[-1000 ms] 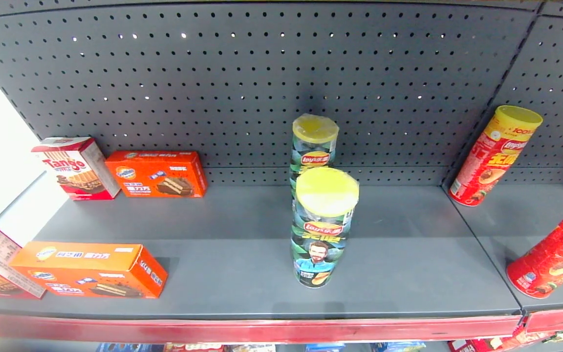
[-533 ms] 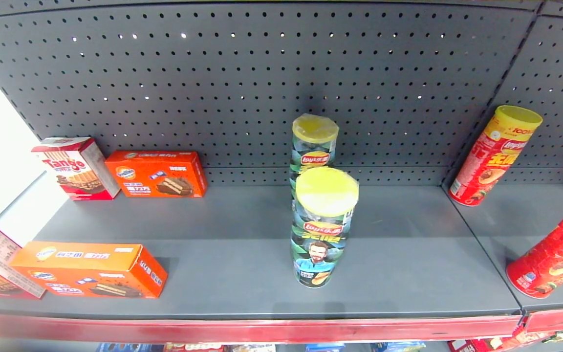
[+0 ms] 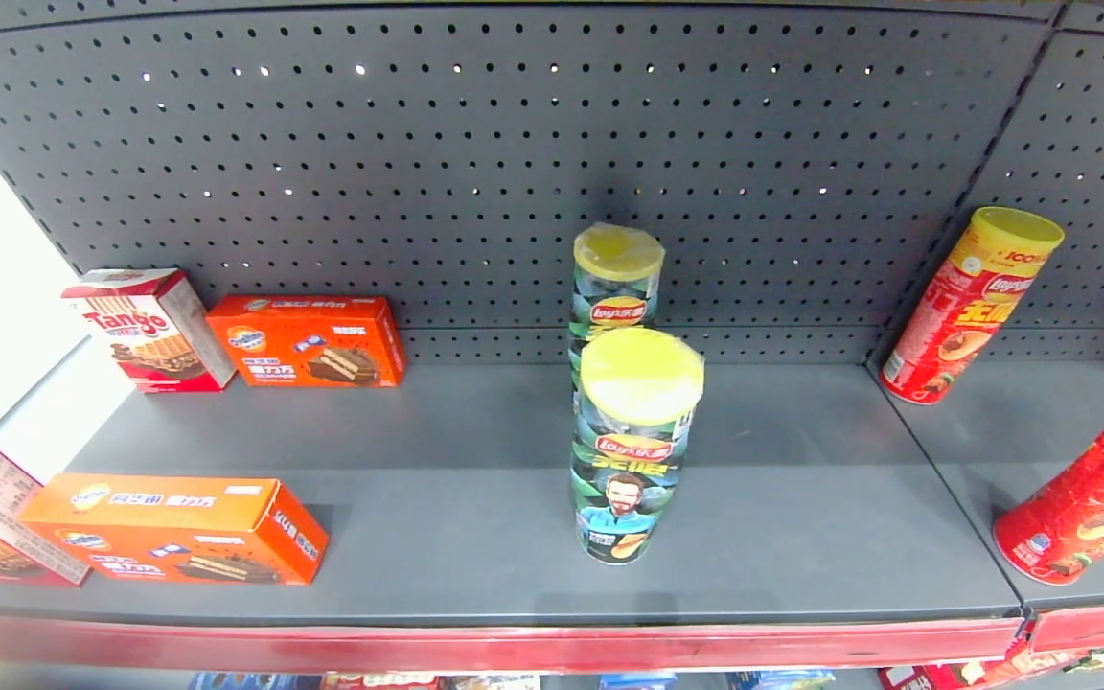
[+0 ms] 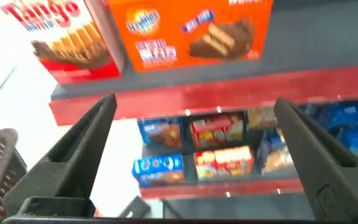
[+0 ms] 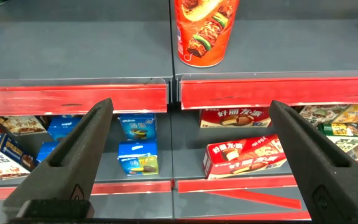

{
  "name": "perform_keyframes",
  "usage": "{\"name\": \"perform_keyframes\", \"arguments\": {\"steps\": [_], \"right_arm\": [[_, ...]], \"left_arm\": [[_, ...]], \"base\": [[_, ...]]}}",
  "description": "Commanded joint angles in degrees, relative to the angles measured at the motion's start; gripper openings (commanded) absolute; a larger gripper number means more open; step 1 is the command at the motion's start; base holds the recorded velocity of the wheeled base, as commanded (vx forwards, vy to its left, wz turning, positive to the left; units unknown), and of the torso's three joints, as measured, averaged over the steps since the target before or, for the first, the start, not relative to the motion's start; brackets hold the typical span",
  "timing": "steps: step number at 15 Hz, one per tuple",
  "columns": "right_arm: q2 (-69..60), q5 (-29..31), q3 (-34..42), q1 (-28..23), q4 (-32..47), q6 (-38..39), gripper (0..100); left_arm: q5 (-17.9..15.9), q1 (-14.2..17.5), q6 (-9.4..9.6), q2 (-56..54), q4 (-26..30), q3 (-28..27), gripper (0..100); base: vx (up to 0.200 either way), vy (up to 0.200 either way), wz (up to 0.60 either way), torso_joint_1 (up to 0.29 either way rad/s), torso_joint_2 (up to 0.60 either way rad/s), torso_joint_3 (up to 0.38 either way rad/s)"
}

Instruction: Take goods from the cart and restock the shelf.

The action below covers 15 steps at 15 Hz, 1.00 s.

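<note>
Head view: nothing's been shifted in the last second. The green chip can (image 3: 636, 441) is left standing behind the red shelf edge (image 3: 485, 644).

Left wrist view: the left gripper (image 4: 194, 102) is held spread wide and empty, facing that edge.

Right wrist view: the right gripper (image 5: 190, 104) is held the same way, so a fresh pick from the cart is probably still owed.

Lettering I can make out
Big red letters cross the red wafer box (image 3: 145, 331); an oval logo badge sits on the front green can (image 3: 631, 450) and the rear red can (image 3: 969, 307) (the front orange box's (image 3: 178, 527) small print blurs for me).
</note>
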<state>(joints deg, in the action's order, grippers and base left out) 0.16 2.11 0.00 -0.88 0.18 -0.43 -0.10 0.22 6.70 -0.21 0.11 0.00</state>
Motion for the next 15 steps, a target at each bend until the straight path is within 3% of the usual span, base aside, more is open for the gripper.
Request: {"name": "perform_keyframes", "arguments": {"steps": [1, 3, 10, 15], "right_arm": [[0.1, 0.0, 0.0, 0.0, 0.0, 0.0, 100], [0.1, 0.0, 0.0, 0.0, 0.0, 0.0, 100], [0.1, -0.8, 0.0, 0.0, 0.0, -0.1, 100], [0.1, -0.8, 0.0, 0.0, 0.1, 0.0, 100]], "left_arm": [[-0.7, 0.0, -0.90, 0.2, 0.2, 0.0, 100], [-0.9, 0.0, -4.95, 0.2, 0.1, 0.0, 100], [0.7, 0.0, -4.86, 0.2, 0.1, 0.0, 100], [0.5, 0.0, -6.09, 0.3, 0.0, -0.1, 100]], "base": [[0.000, 0.000, 0.00, 0.000, 0.00, 0.000], [0.000, 0.000, 0.00, 0.000, 0.00, 0.000], [0.000, -0.029, 0.00, 0.000, 0.00, -0.001], [0.000, 0.000, 0.00, 0.000, 0.00, 0.000]]}}
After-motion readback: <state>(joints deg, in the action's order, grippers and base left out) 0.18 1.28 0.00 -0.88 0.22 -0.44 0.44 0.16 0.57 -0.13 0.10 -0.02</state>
